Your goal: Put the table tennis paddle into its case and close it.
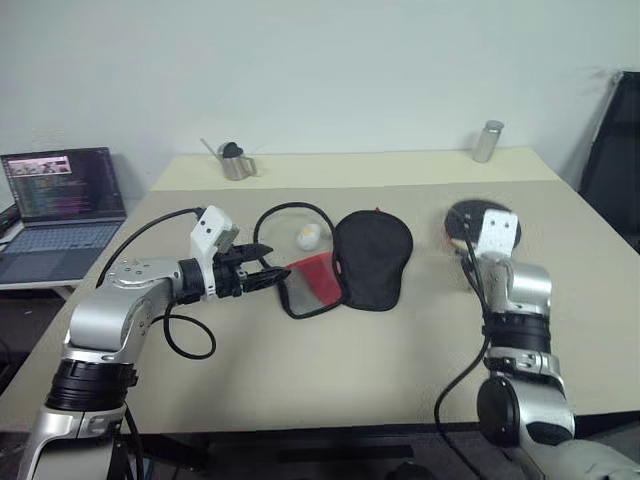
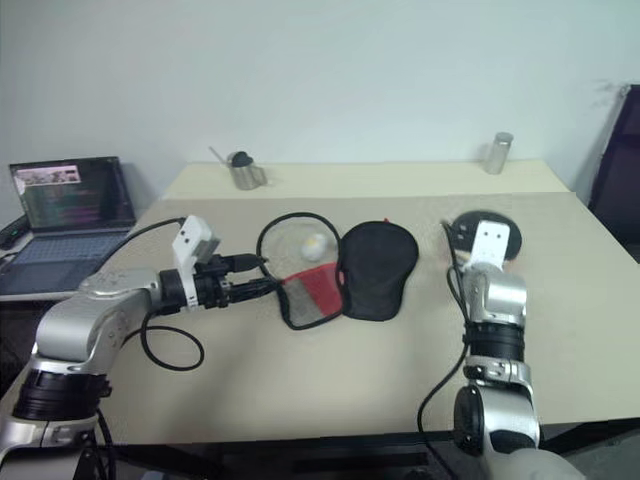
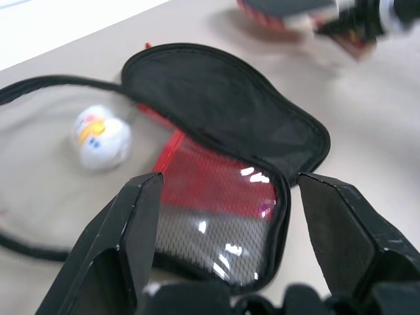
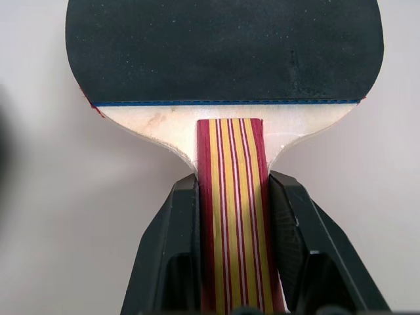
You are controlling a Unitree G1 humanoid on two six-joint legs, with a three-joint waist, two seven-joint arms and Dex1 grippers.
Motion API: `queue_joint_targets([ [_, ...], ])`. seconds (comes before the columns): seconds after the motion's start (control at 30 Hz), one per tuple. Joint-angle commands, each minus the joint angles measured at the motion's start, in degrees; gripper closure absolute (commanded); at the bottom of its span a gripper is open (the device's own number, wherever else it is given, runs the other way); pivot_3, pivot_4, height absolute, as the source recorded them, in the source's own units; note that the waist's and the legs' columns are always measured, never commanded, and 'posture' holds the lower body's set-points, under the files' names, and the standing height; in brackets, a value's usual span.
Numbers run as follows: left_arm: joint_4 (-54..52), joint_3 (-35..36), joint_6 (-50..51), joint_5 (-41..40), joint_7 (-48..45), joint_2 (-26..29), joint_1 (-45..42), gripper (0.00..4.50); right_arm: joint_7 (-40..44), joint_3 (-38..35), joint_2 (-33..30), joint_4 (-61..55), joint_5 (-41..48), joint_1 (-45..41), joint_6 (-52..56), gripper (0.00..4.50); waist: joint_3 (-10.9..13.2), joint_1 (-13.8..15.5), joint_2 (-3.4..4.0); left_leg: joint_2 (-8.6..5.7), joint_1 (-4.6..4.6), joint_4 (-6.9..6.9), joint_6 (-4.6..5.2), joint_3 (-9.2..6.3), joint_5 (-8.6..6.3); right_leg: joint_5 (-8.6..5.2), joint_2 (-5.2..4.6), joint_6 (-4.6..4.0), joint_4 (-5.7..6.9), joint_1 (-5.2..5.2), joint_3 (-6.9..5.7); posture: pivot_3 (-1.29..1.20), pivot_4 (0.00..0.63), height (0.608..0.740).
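The case lies open in the middle of the table, black with a red and mesh flap. Its black edge loops around a white-yellow plush charm. My left gripper hovers at the flap's left side. It is open, and in the left wrist view its fingers stand on either side of the flap without touching it. To the right, the table tennis paddle shows its black face and striped handle. My right gripper is shut on that handle.
An open laptop stands on a side table at the left. A metal cup and a metal cylinder stand on the far part of the table. A dark chair is at the right edge.
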Motion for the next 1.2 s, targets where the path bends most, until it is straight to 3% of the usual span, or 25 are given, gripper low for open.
queue_joint_targets([
  [0.03, -1.2, 2.2, -0.6, -0.1, 0.1, 1.8, -0.7, 0.95, -0.1, 1.8, 4.6, -1.7, 3.2, -8.3, -3.2, 3.44, 0.0, -0.7, 0.0, 0.06, -0.06, -0.02, 0.0, 0.07, 0.0, 0.0, 0.05, 0.0, -0.01, -0.11, 0.04, 0.0, 0.15, 0.74],
  [0.33, -4.8, 4.0, 2.1, -1.1, 2.7, 2.5, 2.5, 0.95, -4.9, 2.0, 16.4, 8.6, 6.1, -10.4, -10.4, 3.44, 0.0, -0.3, -0.02, 0.4, -0.39, 0.01, -0.04, 0.13, -0.02, 0.08, 0.33, -0.13, -0.12, -0.38, 0.03, 0.0, 0.15, 0.74],
  [0.67, -9.8, 7.1, 4.7, -2.9, 4.3, 3.5, 6.8, 0.95, -3.3, 4.3, 19.4, 11.8, 10.9, -6.3, -6.8, 3.44, 0.0, -0.3, -0.01, 0.57, -0.71, 0.03, -0.06, 0.21, -0.01, 0.13, 0.51, -0.23, -0.12, -0.73, 0.08, 0.0, 0.15, 0.74],
  [1.2, -11.8, 7.2, 6.4, -3.6, 6.1, 3.4, 8.4, 0.95, -4.0, 10.0, 23.2, 2.3, 18.0, 0.6, 5.2, 3.44, 0.0, -0.8, -0.02, 0.64, -0.73, 0.05, -0.06, 0.21, -0.01, 0.17, 0.59, -0.29, -0.09, -0.76, 0.08, 0.0, 0.15, 0.74],
])
